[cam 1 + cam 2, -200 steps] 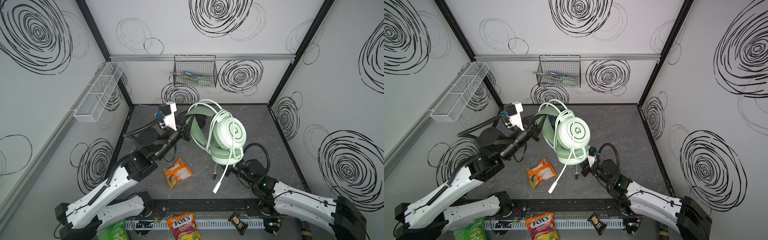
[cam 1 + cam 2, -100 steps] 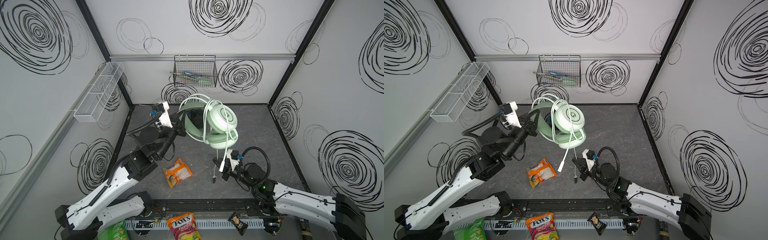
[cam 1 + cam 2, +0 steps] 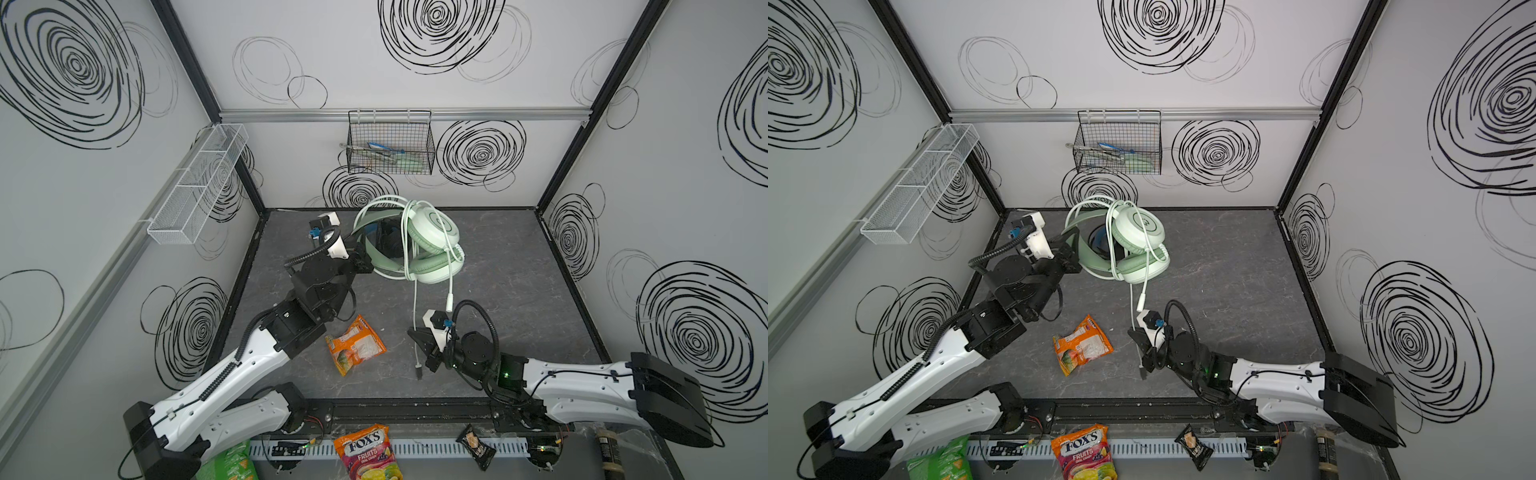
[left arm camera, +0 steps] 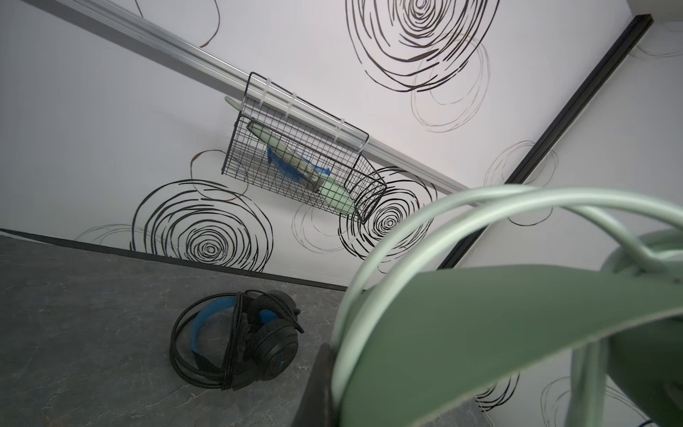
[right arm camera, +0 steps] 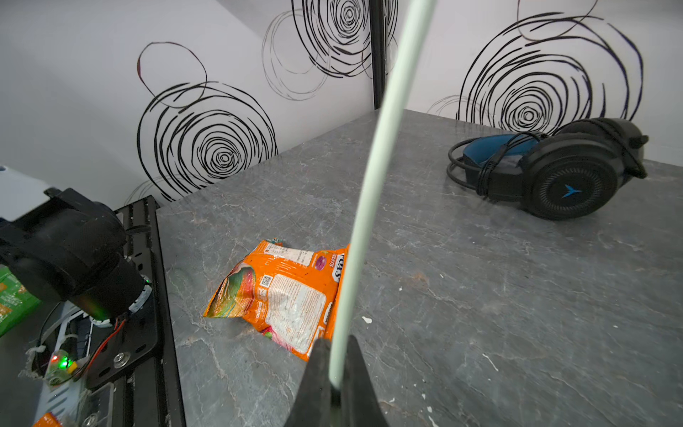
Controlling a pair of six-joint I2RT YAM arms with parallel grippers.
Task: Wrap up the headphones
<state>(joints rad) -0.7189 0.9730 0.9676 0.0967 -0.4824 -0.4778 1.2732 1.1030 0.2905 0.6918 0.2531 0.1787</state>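
Black right gripper (image 5: 334,364) pinches the whitish cable (image 5: 373,185), while the left gripper (image 3: 365,261) clamps the mint-green headset (image 3: 434,232) by its headband, just above centre in both top views. Hold that cable taut and lead it round the earcups, I'd say, clear of the orange bag (image 3: 355,345).

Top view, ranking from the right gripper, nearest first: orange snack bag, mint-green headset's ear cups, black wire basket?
1. Orange snack bag, on the table just left of the right gripper.
2. Mint-green headset's ear cups, farther back, mid-table.
3. Black wire basket, hanging on the back wall.
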